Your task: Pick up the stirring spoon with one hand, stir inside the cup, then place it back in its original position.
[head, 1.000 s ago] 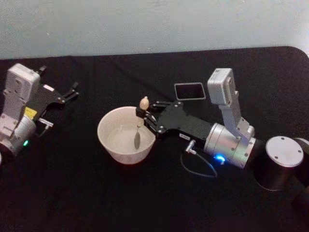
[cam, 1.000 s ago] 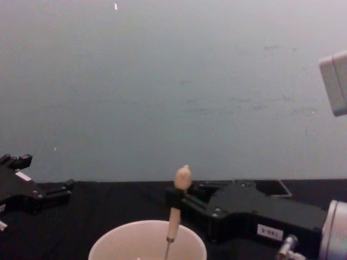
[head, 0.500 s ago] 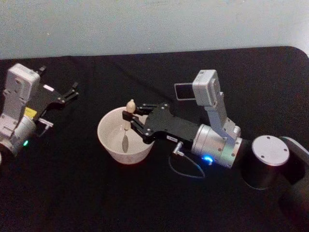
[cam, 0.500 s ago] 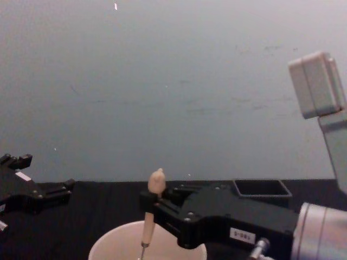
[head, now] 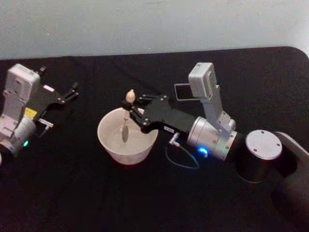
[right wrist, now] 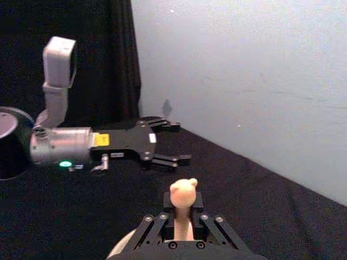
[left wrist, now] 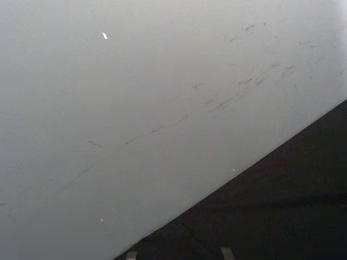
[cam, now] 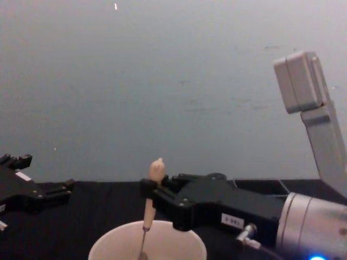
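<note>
While the right claw (head: 132, 109) was clamped on the cream handle of the spoon (head: 126, 121), just under the knob, I held the spoon near upright with its metal bowl down inside the cup (head: 116, 149), about mid-cup. The chest view showed the handle (cam: 147, 215) rising above the rim (cam: 108, 246), with the claw's body reaching in from the right, level with that rim or a little higher. From the right wrist, the knob (right wrist: 183, 190) stood just above the two fingers, the handle gripped squarely.

I judged the stirring step to be under way. To do it well, I would trace small, slow circles, stay off the cup's wall, and hold the height so the bowl neither scraped the bottom nor left the cup. Nothing braced the cup, so a push on the wall or a bump from the fingers might have slid or tipped it on the worktop (head: 72, 193).

The holder (head: 180, 91) lay just behind the right wrist; returning there would call for lifting clear of the rim first. The left claw (head: 73, 92) sat parked at the worktop's left, fingers apart, well away from the cup.
</note>
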